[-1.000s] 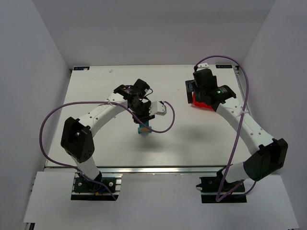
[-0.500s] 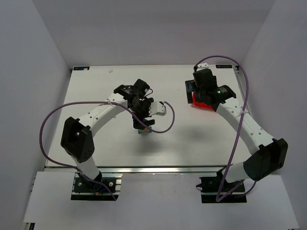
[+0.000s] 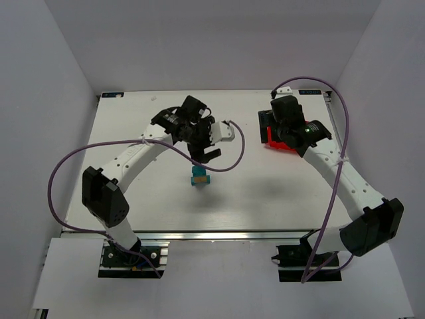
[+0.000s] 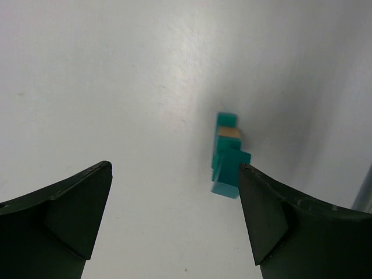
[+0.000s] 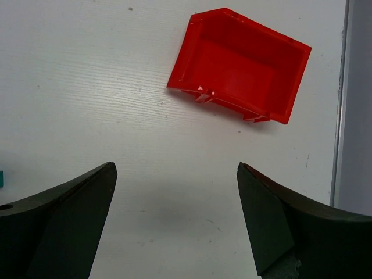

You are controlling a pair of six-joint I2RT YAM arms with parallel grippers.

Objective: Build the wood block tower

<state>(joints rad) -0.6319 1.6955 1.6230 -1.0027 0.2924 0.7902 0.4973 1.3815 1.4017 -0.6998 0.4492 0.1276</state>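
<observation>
white table (image 3: 265,193), left end effector (image 3: 207,143) spread, aloft

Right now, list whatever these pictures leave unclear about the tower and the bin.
The wood block tower: its block count is unclear. It is tiny in the top view, and in the left wrist view the blocks overlap and the nearest one is blurred.
The red bin: mostly covered by the right arm in the top view.
A teal scrap: cut off by the left edge of the right wrist view, so it cannot be identified.
</observation>
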